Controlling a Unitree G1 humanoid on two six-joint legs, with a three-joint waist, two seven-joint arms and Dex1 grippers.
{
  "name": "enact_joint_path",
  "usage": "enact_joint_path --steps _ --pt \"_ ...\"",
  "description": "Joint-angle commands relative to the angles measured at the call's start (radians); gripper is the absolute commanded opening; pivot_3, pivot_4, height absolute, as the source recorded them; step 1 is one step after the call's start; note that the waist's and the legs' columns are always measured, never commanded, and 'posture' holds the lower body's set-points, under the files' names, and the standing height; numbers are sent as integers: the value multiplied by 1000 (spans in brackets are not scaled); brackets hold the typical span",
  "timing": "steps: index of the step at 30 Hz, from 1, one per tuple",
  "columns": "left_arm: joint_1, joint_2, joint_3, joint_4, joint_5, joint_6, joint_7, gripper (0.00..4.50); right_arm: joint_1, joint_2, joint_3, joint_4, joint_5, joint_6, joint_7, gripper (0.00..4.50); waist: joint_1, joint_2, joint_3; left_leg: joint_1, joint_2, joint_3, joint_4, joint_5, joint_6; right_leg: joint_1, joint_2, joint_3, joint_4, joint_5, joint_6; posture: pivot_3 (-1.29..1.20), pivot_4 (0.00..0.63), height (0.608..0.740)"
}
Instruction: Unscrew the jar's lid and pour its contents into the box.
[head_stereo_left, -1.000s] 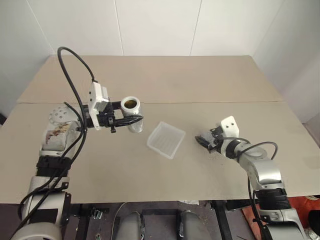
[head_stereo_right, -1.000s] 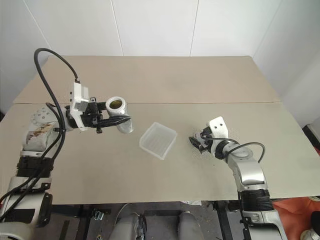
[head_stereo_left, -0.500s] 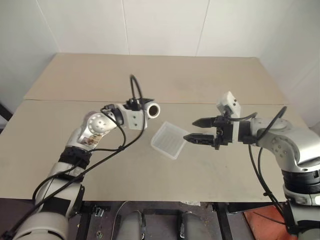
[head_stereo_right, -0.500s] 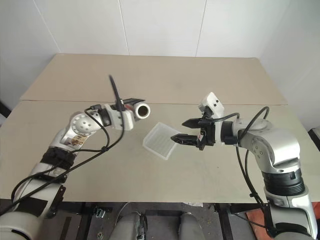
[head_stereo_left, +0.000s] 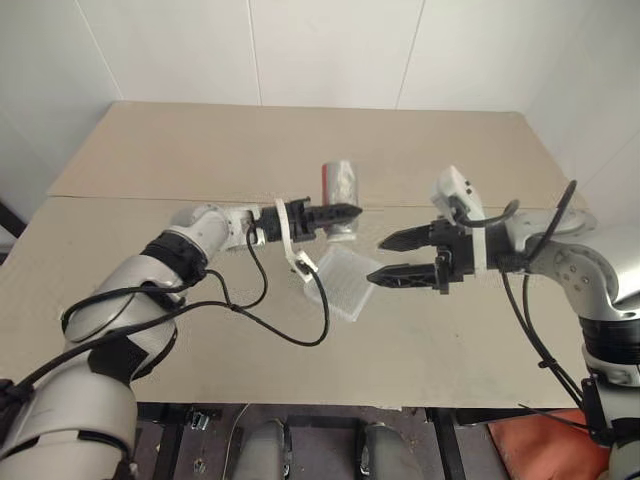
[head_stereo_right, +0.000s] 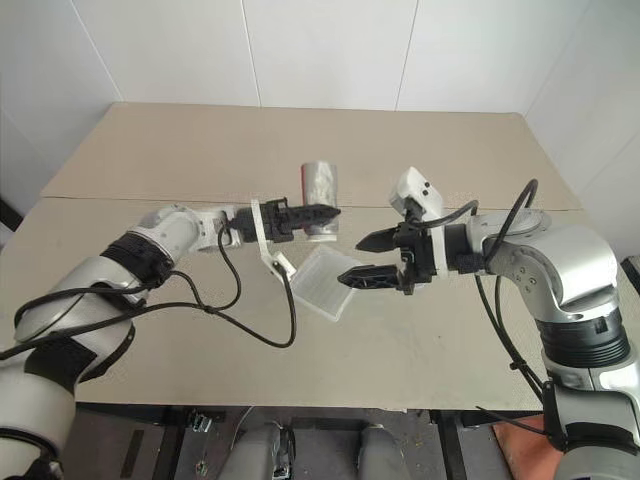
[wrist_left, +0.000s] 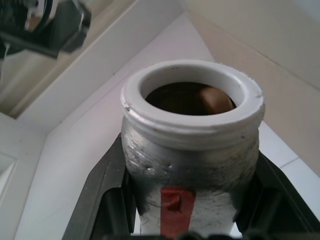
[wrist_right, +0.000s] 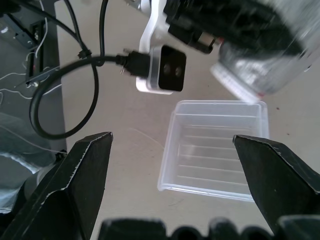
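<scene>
Beige counter in a white-walled corner, a seam running across it. The jar is off the counter, clenched in the left hand, which reaches in from the left above the far-left corner of the box. In the head views the jar looks turned over, silvery body up with the red mark on its side. No lid on it — the left wrist view looks straight at its open white rim, with brown contents visible inside. Black fingers press on both sides of the jar.

The box sits flat on the counter, translucent, ribbed bottom; I can't make out any bits in it. In the right wrist view the mouth end of the jar hangs just past the box's far edge.

Right hand hovers just beside the box's right side, pointing left toward the jar — fingers spread wide, nothing between them. The two hands are near each other but apart. The left arm's black cable loops down over the counter in front of the box.
</scene>
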Motion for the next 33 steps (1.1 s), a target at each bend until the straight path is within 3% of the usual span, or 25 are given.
enact_joint_path --steps 1,8,12,16,19,21,24,29,33 --pt "-12 -4 -24 -25 21 61 53 2037 7 -19 -64 -36 18 -6 -25 4483 0 0 0 0 0 0 0 0 0 0 0 0 0 0 0 0 150 740" --pt "-4 -9 -29 -34 -7 95 53 2037 45 -13 -88 -83 37 -8 -58 4483 0 0 0 0 0 0 1 0 0 0 -1 0 0 0 0 0 150 740" --pt "31 14 57 -15 -155 37 -32 2037 76 -5 -86 -101 21 -56 -74 4483 -3 0 0 0 0 0 1 0 0 0 -1 0 0 0 0 0 150 740" --pt "120 29 246 -22 -513 -66 -302 2037 127 -2 -59 -113 -68 -210 -81 4483 -9 0 0 0 0 0 1 0 0 0 -1 0 1 0 0 0 150 740" --pt "270 9 452 -126 -973 -20 -663 2037 150 4 -23 -100 -147 -310 -91 4483 -15 0 0 1 0 0 2 0 0 0 -1 0 1 0 0 0 150 740" --pt "348 1 526 -218 -1163 35 -850 2037 158 11 -18 -89 -167 -350 -89 4483 -16 0 0 1 1 0 3 3 -4 1 -1 0 1 0 0 0 150 740" --pt "496 -27 661 -446 -1505 326 -1121 2037 160 25 -9 -63 -195 -404 -83 4483 -19 0 0 2 1 0 5 3 -6 2 -1 0 1 0 0 0 150 740" --pt "629 -46 789 -691 -1741 691 -1265 2037 162 50 -16 -44 -206 -436 -85 4483 -17 0 0 2 0 -2 7 1 -2 3 -1 0 0 0 0 0 150 740" --pt "702 -75 861 -735 -1822 813 -1292 2037 156 61 -16 -37 -212 -440 -90 4483 -16 0 0 8 0 -2 7 0 0 8 -1 0 0 0 0 0 150 740"
